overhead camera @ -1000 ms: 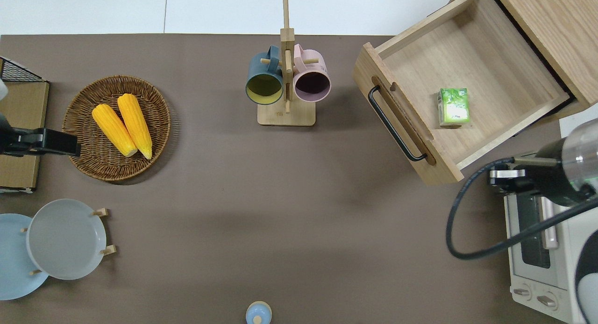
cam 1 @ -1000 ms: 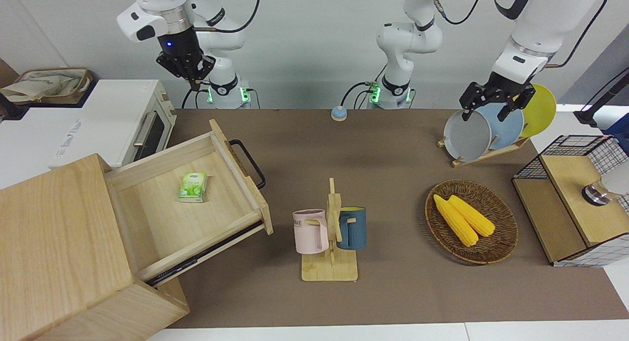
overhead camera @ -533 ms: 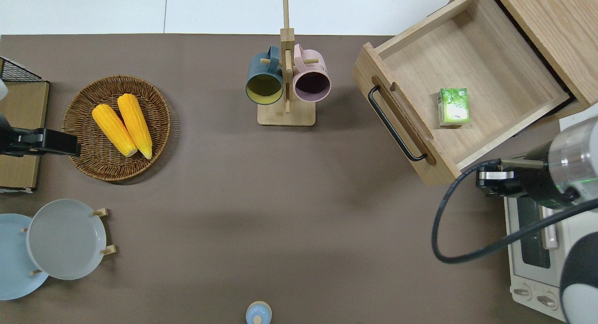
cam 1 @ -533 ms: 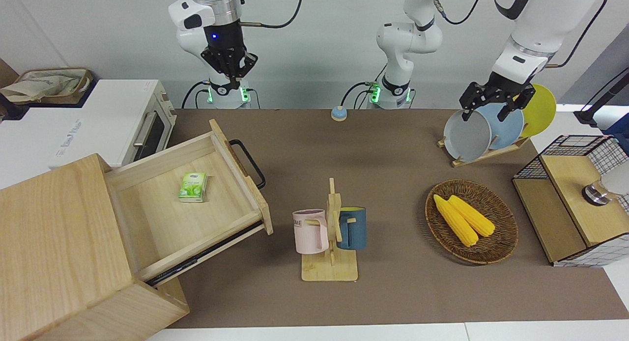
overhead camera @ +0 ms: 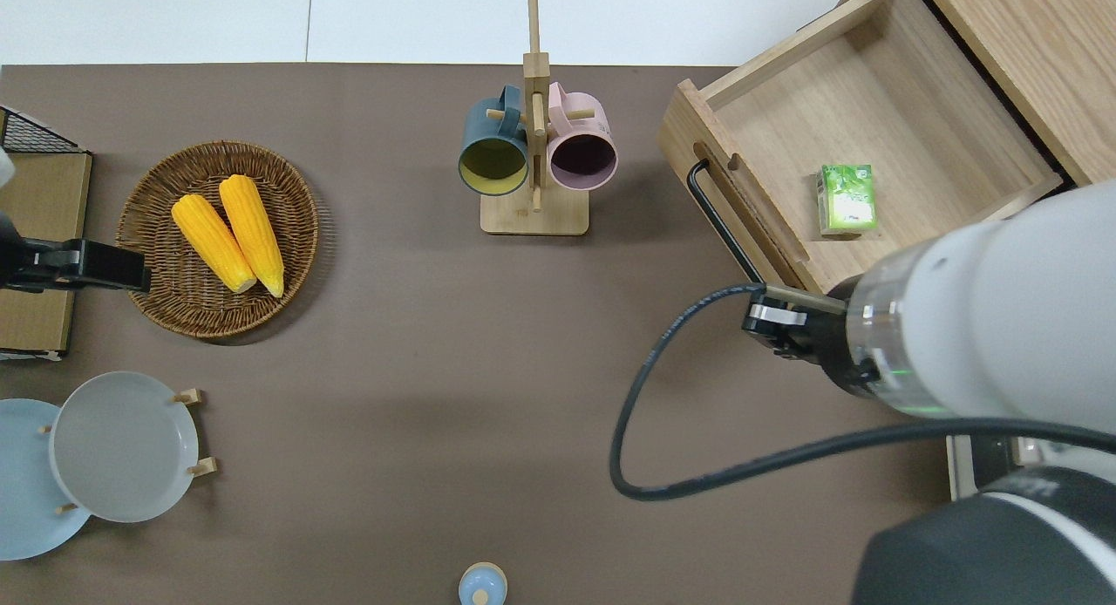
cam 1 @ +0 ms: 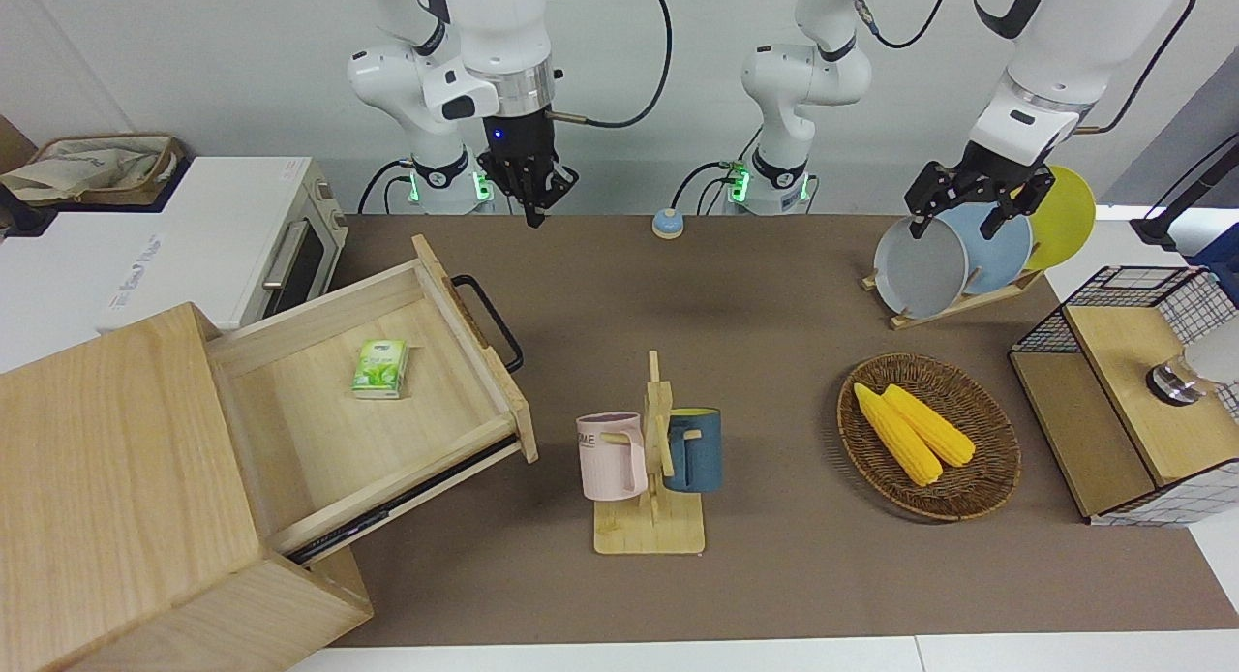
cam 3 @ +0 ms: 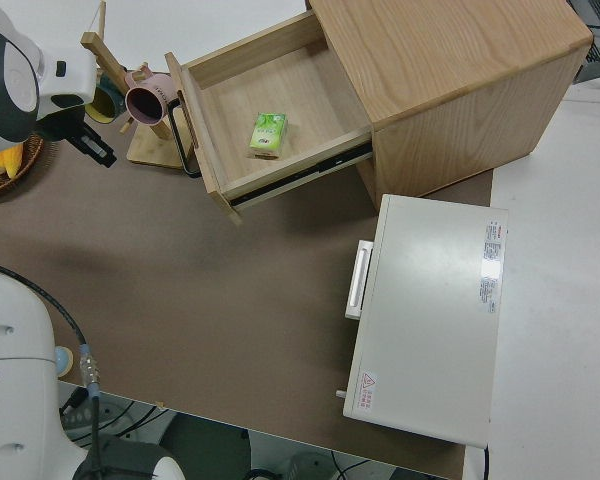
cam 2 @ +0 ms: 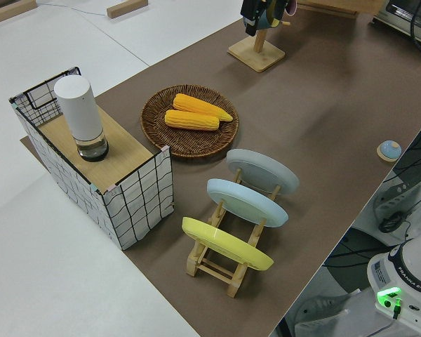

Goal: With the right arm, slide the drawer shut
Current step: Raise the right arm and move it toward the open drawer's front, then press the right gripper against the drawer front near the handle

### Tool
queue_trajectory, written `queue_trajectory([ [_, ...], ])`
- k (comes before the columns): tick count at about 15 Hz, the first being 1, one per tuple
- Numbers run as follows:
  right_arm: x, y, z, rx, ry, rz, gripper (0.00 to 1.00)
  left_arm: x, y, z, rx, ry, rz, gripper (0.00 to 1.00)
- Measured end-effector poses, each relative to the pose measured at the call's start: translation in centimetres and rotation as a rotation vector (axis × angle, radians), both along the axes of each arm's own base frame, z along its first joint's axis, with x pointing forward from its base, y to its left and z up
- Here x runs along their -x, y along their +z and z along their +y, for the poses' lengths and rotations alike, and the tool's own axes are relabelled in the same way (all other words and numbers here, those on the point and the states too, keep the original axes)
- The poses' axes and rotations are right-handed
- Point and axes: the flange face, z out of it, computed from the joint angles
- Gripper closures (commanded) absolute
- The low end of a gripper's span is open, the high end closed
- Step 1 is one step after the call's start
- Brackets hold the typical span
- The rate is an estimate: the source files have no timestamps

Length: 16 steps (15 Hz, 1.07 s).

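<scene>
Brown matting covers the table, white wall at the robots' end. The right gripper, fingers seemingly pressed together, hangs over bare mat; the drawer stands open, farther out toward that arm's table end, holding one green packet. The arm hides its handle's nearer end from overhead. Left arm parked.

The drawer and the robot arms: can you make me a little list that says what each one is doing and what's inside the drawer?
drawer: pulled open from the cabinet
handle: black loop on the drawer's front, nothing touching it
inside drawer: one small green carton
right gripper: up in the air, empty, not on the drawer yet
left arm: parked
job: drawer not yet closed
</scene>
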Motion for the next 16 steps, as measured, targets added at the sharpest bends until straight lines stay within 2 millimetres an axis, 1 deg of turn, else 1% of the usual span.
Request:
queue_trajectory([
  [2, -1.2, -2.2, 0.8, -0.003, -0.047, 0.013, 1.0, 0.0, 0.0, 0.0, 0.0, 0.0, 0.0, 0.0],
  [4, -2.0, -3.9, 1.4, -0.001, -0.09, 0.029, 1.0, 0.0, 0.0, 0.0, 0.0, 0.0, 0.0, 0.0],
  [7, -2.9, -5.6, 1.9, -0.001, -0.148, 0.04, 1.0, 0.0, 0.0, 0.0, 0.0, 0.0, 0.0, 0.0],
  [9, -3.7, -7.0, 2.1, -0.006, -0.224, 0.043, 1.0, 0.0, 0.0, 0.0, 0.0, 0.0, 0.0, 0.0],
  [13, -5.0, -9.0, 1.9, -0.009, -0.353, 0.048, 1.0, 0.0, 0.0, 0.0, 0.0, 0.0, 0.0, 0.0],
  [16, -5.8, -10.8, 1.6, 0.003, -0.404, 0.068, 1.0, 0.0, 0.0, 0.0, 0.0, 0.0, 0.0, 0.0],
])
